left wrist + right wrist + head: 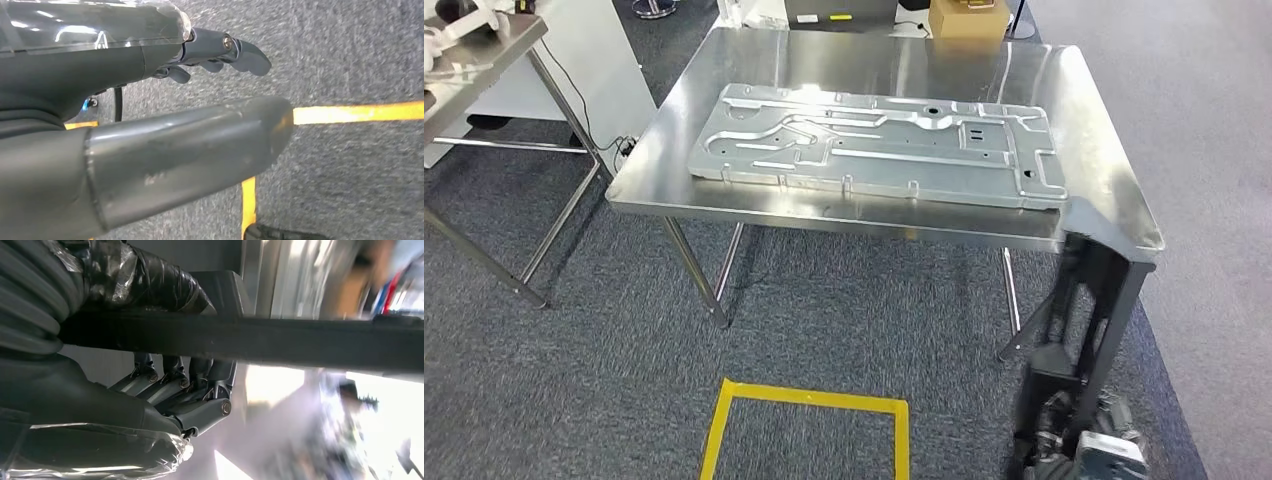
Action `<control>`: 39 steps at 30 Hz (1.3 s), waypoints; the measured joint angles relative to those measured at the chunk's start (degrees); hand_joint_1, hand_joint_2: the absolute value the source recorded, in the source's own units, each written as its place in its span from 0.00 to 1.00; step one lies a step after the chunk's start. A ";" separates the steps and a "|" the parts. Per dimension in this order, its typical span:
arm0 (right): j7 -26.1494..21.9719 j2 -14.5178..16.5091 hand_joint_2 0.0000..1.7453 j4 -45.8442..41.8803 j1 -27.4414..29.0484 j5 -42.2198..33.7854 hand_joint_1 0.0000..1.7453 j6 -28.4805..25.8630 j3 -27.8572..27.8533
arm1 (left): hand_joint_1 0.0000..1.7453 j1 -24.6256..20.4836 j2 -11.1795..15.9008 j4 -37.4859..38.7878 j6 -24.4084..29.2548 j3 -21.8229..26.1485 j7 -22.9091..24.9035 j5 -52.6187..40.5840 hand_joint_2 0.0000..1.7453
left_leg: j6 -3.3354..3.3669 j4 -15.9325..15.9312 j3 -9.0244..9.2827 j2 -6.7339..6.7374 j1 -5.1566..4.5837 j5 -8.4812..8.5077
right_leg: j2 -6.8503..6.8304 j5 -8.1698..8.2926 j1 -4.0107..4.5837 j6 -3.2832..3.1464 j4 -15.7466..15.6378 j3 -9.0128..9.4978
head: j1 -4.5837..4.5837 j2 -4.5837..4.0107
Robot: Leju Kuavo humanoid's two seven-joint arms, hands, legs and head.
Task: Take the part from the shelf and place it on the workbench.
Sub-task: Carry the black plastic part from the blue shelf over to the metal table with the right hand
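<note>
Here, at far left, a second steel table [484, 45] with thin tubular legs stands on the grey, short-pile carpet [574, 380], an open strip of carpet between it and the bench [1114, 190]. The bench is polished stainless steel with rounded corners, its top reflecting the light. A long flat stamped metal panel with raised ribs, channels and small holes lies flat across the middle of the bench; its near edge runs close along the bench's front edge, and its right end stops short of the right edge, leaving bare steel there. A cardboard box [969, 17] sits at the back edge. On the carpet in front, yellow tape [809, 400] marks a square outline. The left hand [200, 90] hangs over the carpet and tape, thumb and fingers apart, holding nothing. The right hand [170, 380] is under the bench's right front corner, its dark fingers curled against a black bar [300, 342]; whether they clamp it, I cannot tell.
</note>
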 joint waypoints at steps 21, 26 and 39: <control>25.71 -7.02 1.00 3.61 -18.58 46.94 1.00 1.19 -7.10 | 0.00 -1.90 0.59 0.09 -1.75 -0.46 1.03 -6.02 0.00 | -2.19 13.03 -1.40 0.22 0.58 -6.15 | -0.96 4.28 -0.97 -1.43 -2.39 -4.21 | -0.04 0.00; 42.50 -18.65 1.00 11.91 -34.36 47.45 1.00 9.28 8.58 | 0.00 -1.91 1.49 0.11 -2.45 -0.78 1.07 -7.65 0.00 | -2.08 4.63 -6.09 0.59 0.58 -1.57 | -0.23 0.48 -1.11 -0.70 -2.36 0.18 | -0.06 0.00; 39.60 -21.54 1.00 30.38 -56.44 47.48 1.00 14.83 29.38 | 0.00 -2.71 2.02 0.17 -2.93 -2.25 1.22 -9.38 0.00 | 0.41 -3.58 4.36 -0.89 0.71 0.56 | -1.56 -6.14 -1.35 2.48 12.50 -14.85 | 0.02 0.00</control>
